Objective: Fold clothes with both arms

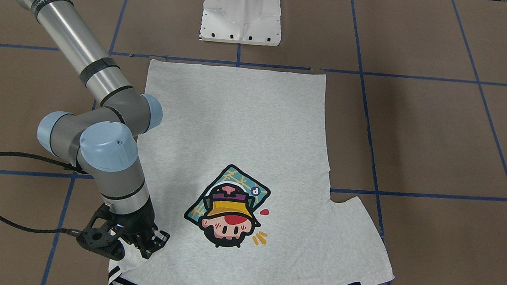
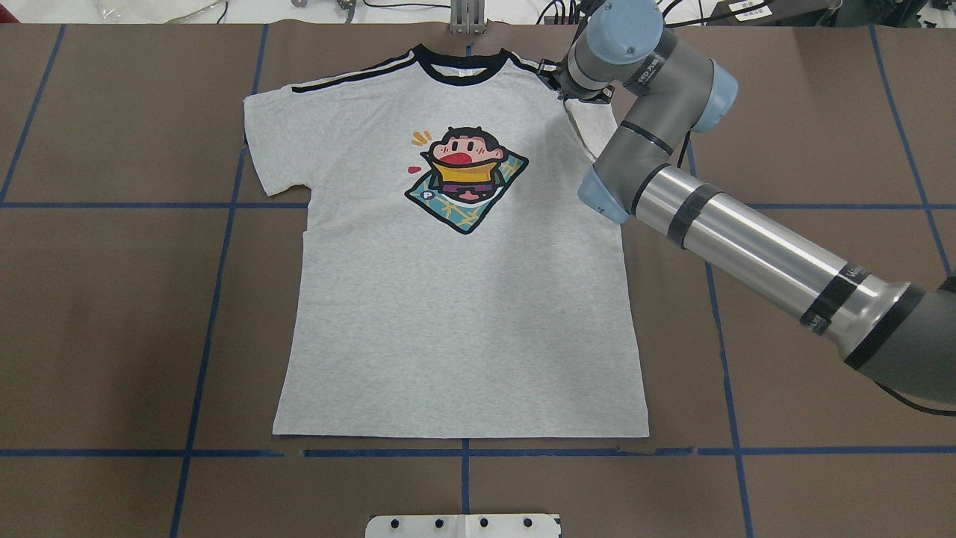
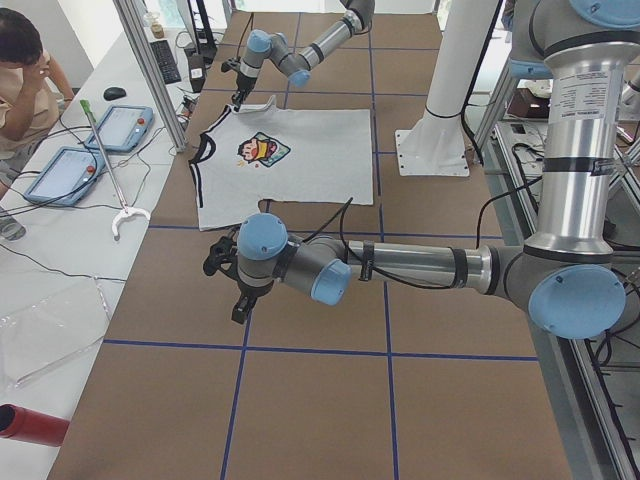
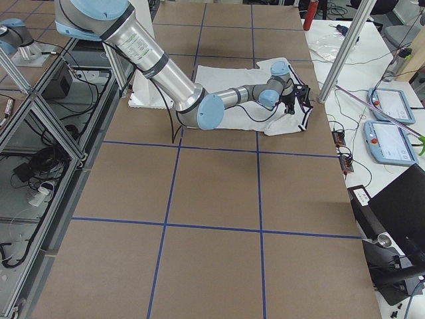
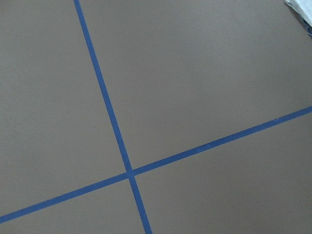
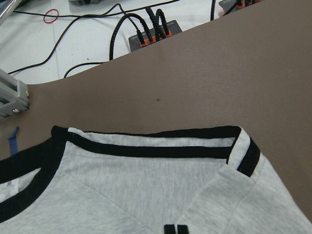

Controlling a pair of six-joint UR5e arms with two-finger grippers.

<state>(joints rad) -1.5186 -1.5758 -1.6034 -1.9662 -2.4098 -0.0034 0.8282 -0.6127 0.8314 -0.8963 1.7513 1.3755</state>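
T-shirt (image 2: 463, 314) lies flat on the bench (image 2: 112, 299), print (image 2: 464, 179) up, black collar (image 2: 459, 75) at the far edge away from the robot, hem nearest the white base (image 1: 242, 13). The sleeve on the robot's left (image 2: 272, 142) is spread out flat. The sleeve on the robot's right (image 2: 594, 127) is folded in over the shirt's body beside the shoulder stripes.

Right arm (image 2: 747, 239) reaches across the bench to that shoulder, wrist pointing down. Its fingers (image 6: 170, 228) sit on the folded sleeve; in the wrist view the two tips are close together with a crease running up to them, so they look pinched on the fabric.

Left arm (image 3: 420, 265) stretches out high over bare bench, well apart from the shirt. Its fingers (image 3: 242, 305) point down above the brown surface; can't tell if they are apart or together. Its wrist view shows bench, blue tape lines (image 5: 109, 112) and a corner of the shirt.

A person (image 3: 20, 70) sits at the side desk.
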